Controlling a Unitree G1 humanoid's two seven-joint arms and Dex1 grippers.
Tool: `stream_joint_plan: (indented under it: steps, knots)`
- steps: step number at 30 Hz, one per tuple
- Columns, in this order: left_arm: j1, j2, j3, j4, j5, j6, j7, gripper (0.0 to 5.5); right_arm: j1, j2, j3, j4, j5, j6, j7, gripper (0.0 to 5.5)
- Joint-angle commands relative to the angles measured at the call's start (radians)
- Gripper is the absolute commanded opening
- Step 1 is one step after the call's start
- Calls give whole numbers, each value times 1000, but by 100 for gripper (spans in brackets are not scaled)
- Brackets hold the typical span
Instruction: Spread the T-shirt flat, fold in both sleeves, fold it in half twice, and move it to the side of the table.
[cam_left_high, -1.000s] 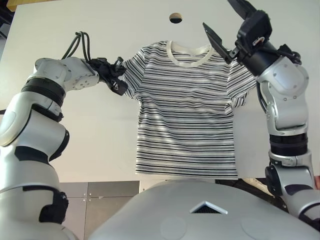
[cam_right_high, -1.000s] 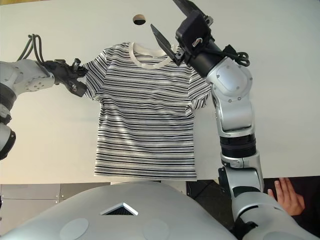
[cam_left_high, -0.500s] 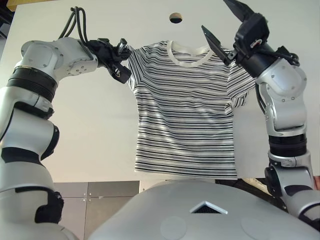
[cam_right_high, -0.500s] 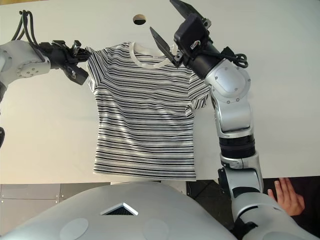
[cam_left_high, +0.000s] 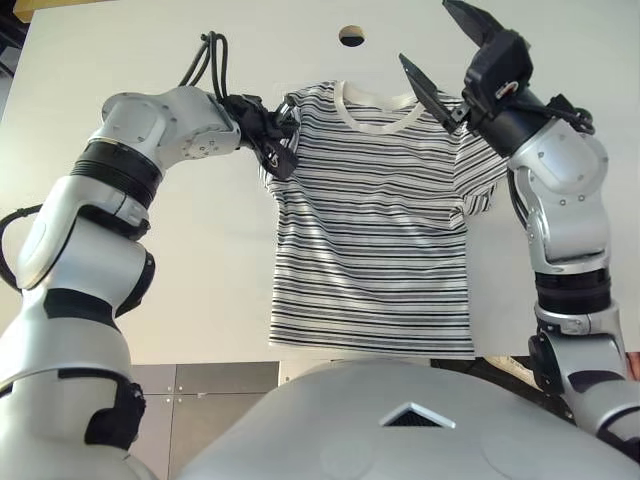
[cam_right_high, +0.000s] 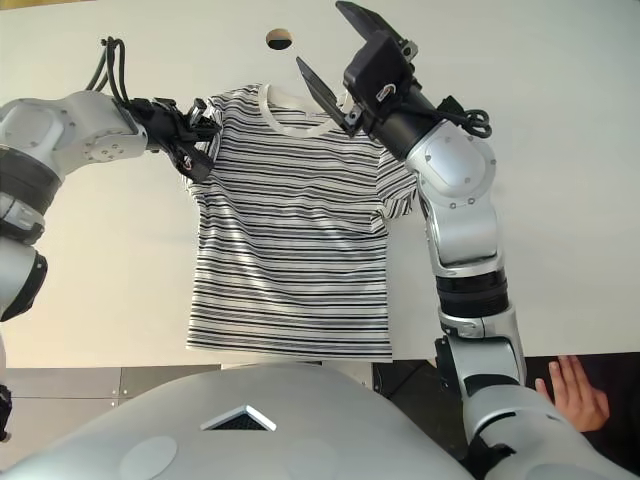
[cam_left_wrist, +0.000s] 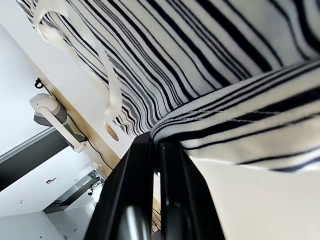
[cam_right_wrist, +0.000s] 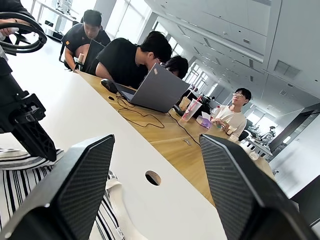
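White table (cam_left_high: 200, 250) carries the T-shirt (cam_left_high: 375, 230), which lies flat with its hem at the near edge and its collar on the far side. The right sleeve (cam_left_high: 478, 180) lies out to the side, not yet folded. The left gripper (cam_left_high: 283, 160) is clamped on the left sleeve (cam_left_wrist: 240, 125) and holds it over the shoulder area. The right gripper (cam_left_high: 428, 35) hangs above the collar, fingers spread wide, holding nothing.

Caution: nothing pins the shirt body. Pulling the sleeve across may drag the shirt sideways or bunch the shoulder, producing a crooked fold.
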Motion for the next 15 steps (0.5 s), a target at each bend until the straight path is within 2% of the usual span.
stream_joint_plan:
  steps: [1,15]
  knots:
    - [-25,-20,27,4,-33,16,-27,14,0,-1,6,10,-14,-6,-3,313]
    - [-7,-114,37,-54,-88,49,-116,14,7,1,7,7,-20,-2,-12,313]
